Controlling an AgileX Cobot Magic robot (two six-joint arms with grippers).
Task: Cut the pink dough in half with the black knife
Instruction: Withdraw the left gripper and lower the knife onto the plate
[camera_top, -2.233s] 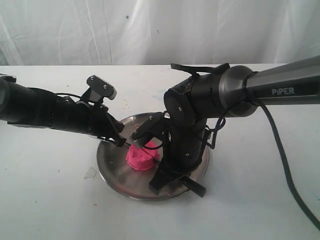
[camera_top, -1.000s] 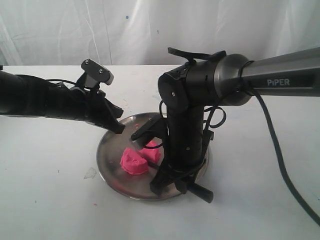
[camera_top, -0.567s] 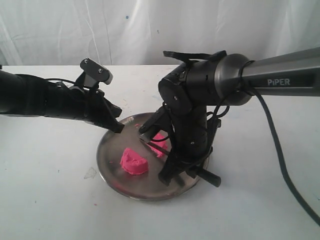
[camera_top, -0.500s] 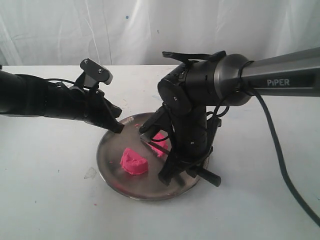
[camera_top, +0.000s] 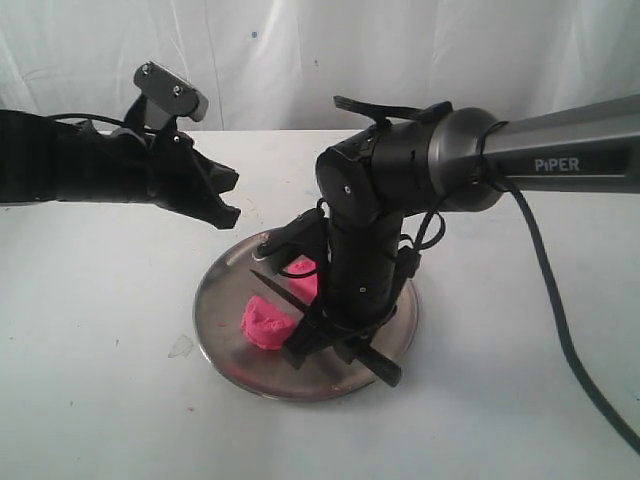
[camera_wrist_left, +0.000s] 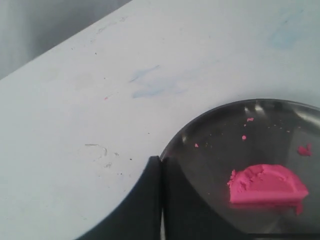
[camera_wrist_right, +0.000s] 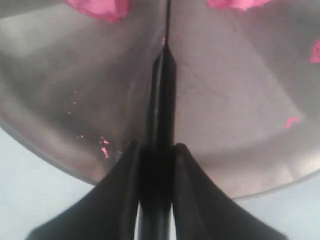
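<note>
The pink dough lies in two pieces on the steel plate (camera_top: 214, 330): one half (camera_top: 265, 322) at the front left, the other (camera_top: 303, 280) further back. My right gripper (camera_top: 322, 337) is shut on the handle of the black knife (camera_top: 275, 292), whose blade points up-left between the halves. In the right wrist view the black knife (camera_wrist_right: 161, 95) runs from my right gripper (camera_wrist_right: 156, 148) towards the gap between both pieces (camera_wrist_right: 100, 7) (camera_wrist_right: 235, 3). My left gripper (camera_top: 226, 196) hovers shut and empty, left of the plate. Its wrist view shows its shut tips (camera_wrist_left: 161, 162) beside one half (camera_wrist_left: 267, 185).
Tiny pink crumbs (camera_wrist_left: 244, 137) dot the plate (camera_wrist_left: 210, 132), and more crumbs (camera_wrist_right: 104, 148) lie near its rim. The plate sits on a white table (camera_top: 100, 380) with a white curtain (camera_top: 300, 60) behind. A black cable (camera_top: 560, 330) trails from the right arm.
My left gripper has lifted up and back, away from the plate. The right gripper has shifted the knife only a little, its blade now pointing between the two halves.
</note>
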